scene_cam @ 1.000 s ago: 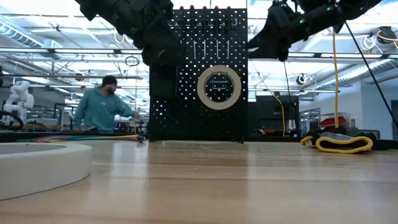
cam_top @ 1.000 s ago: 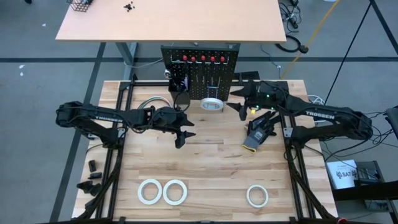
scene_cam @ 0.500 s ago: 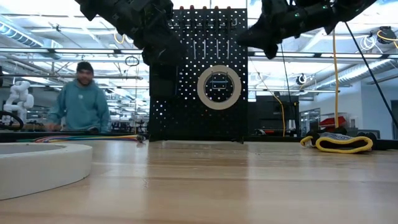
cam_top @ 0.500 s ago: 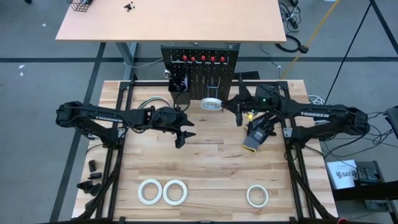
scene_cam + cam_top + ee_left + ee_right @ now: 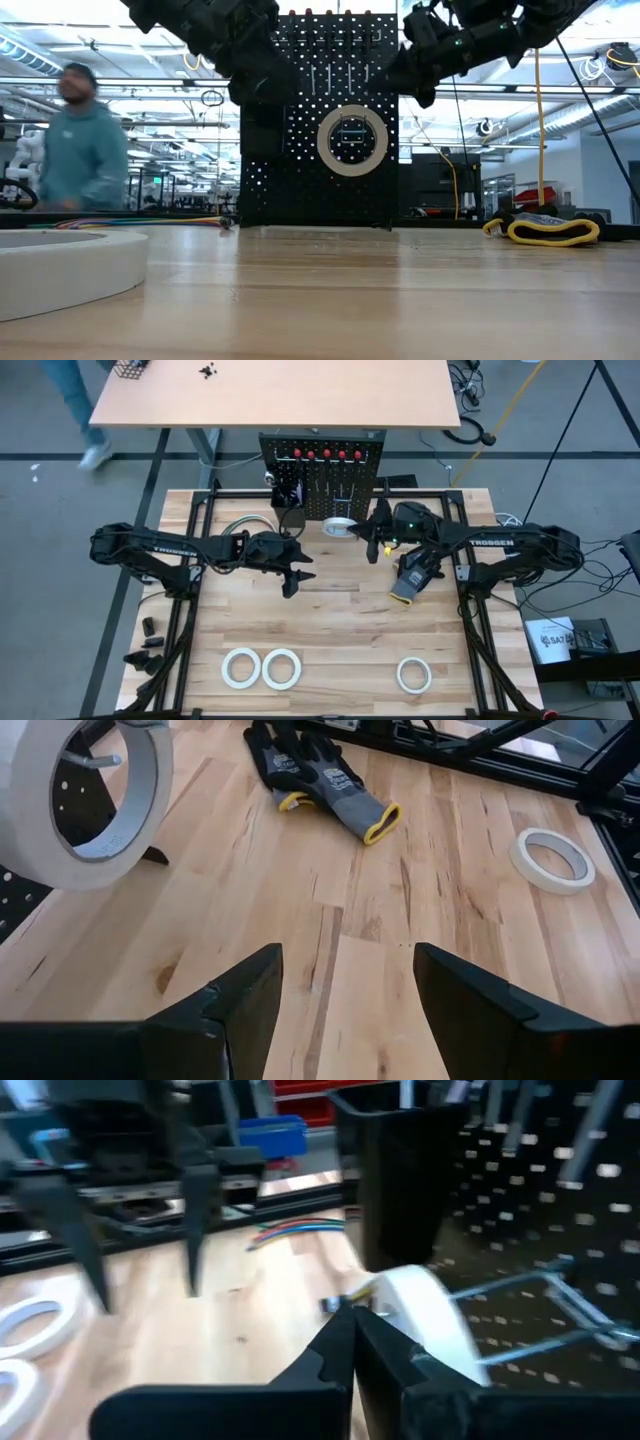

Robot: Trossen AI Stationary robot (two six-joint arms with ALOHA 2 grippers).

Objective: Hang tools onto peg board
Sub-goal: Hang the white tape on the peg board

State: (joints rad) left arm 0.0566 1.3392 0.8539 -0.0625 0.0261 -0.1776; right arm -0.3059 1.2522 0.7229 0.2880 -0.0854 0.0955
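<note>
Your right tool (image 5: 372, 541) hung with its fingers pressed together and empty, just beside the white tape roll (image 5: 339, 526) that hung on a wire hook of the peg board (image 5: 322, 480) standing upright at the table's (image 5: 340, 615) far edge. Your left tool (image 5: 293, 572) hovered over the table's middle, in front of the board, its fingers apart and holding nothing. Three more tape rolls lay flat along the near edge, two side by side (image 5: 261, 668) toward the left and one (image 5: 413, 675) toward the right, while a black-and-yellow glove (image 5: 414, 576) lay near the right edge.
</note>
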